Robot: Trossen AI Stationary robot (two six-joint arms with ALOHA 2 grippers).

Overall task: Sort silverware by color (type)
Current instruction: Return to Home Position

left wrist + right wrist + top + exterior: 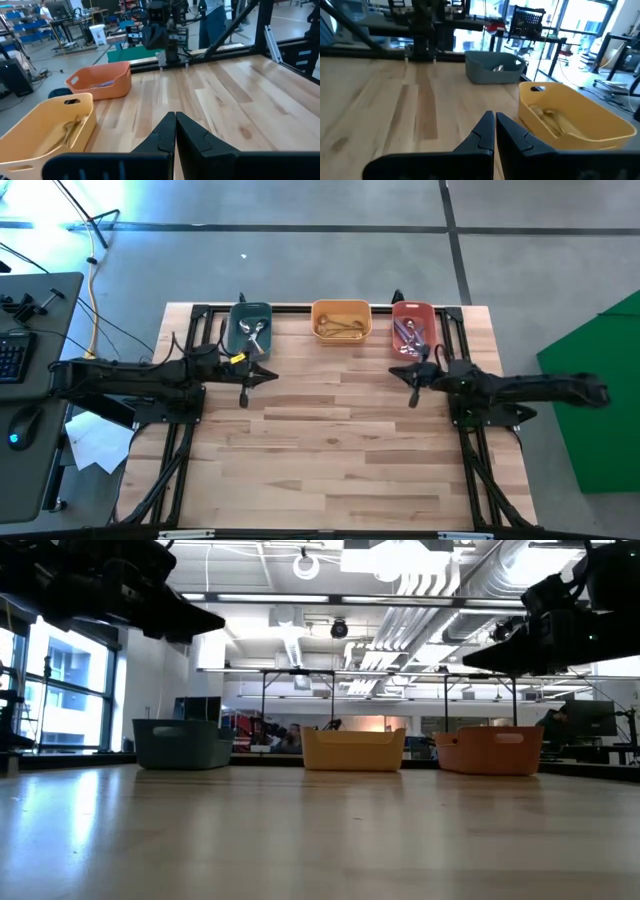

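Note:
The silverware lies in three bins at the table's far edge: metal-headed pieces in the teal bin (250, 327), gold pieces (341, 328) in the orange-yellow bin (341, 308), and blue-purple handled pieces (410, 335) in the red bin (413, 310). My left gripper (243, 399) hovers above the wood just near of the teal bin, shut and empty (175, 120). My right gripper (412, 400) hovers just near of the red bin, shut and empty (495, 120).
Black frame rails (330, 307) run along the table's far edge and down both sides. The bare wooden tabletop (330, 450) stretches from the grippers to the near edge. A desk with a keyboard and mouse (20, 395) stands left of the table.

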